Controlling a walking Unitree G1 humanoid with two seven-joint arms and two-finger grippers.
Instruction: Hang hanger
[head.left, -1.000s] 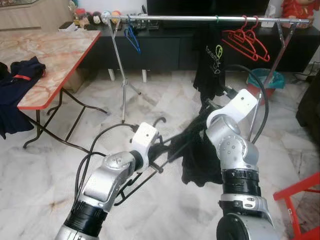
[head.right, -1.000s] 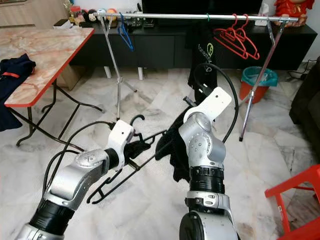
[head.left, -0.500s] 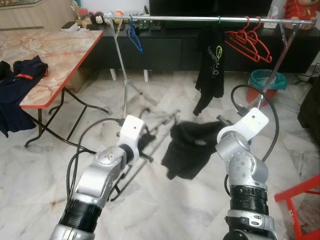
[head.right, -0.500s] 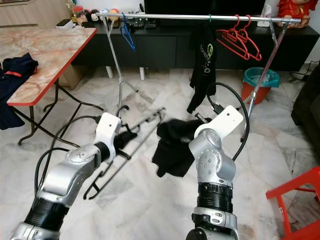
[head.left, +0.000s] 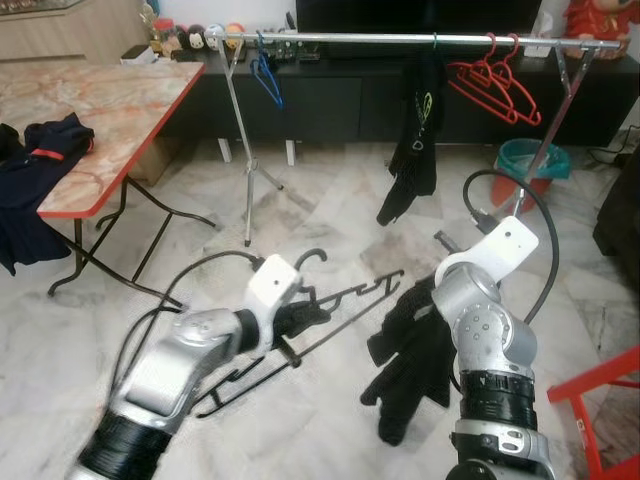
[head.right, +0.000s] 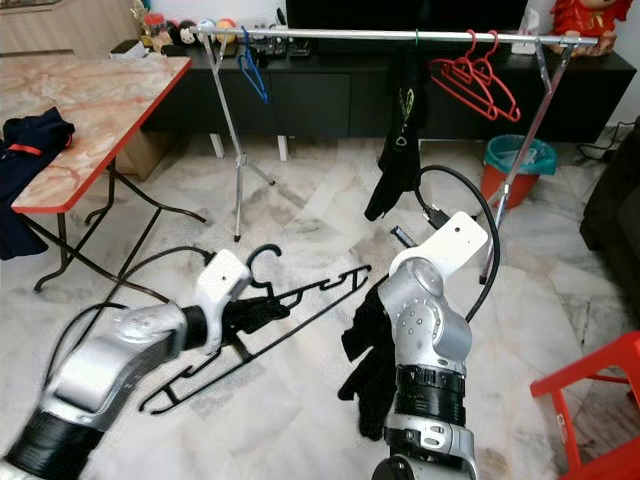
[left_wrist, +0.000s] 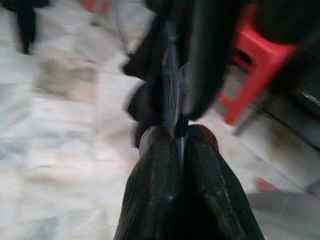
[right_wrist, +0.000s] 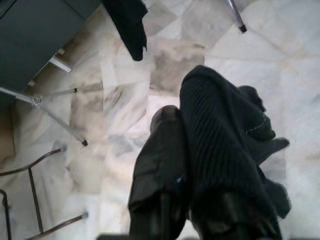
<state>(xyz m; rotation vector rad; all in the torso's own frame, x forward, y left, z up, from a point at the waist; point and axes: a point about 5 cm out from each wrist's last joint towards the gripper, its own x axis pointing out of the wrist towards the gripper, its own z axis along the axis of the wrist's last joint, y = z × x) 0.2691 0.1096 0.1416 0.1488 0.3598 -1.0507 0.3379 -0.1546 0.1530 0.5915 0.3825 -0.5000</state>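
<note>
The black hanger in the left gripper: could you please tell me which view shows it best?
The right eye view: the black hanger shows whole, hook to far end, held by the left gripper. The left eye view is similar. The left wrist view gives a blurred sliver between the fingers; the right wrist view doesn't show it.

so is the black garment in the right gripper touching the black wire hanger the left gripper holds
Apart. The left eye view shows bare marble floor between the black wire hanger in the left gripper and the black garment in the right gripper.

The black wire hanger (head.left: 330, 320) has slid clear of the black knitted garment (head.left: 415, 355), which now droops bunched from the right end effector (right_wrist: 187, 165)
</note>
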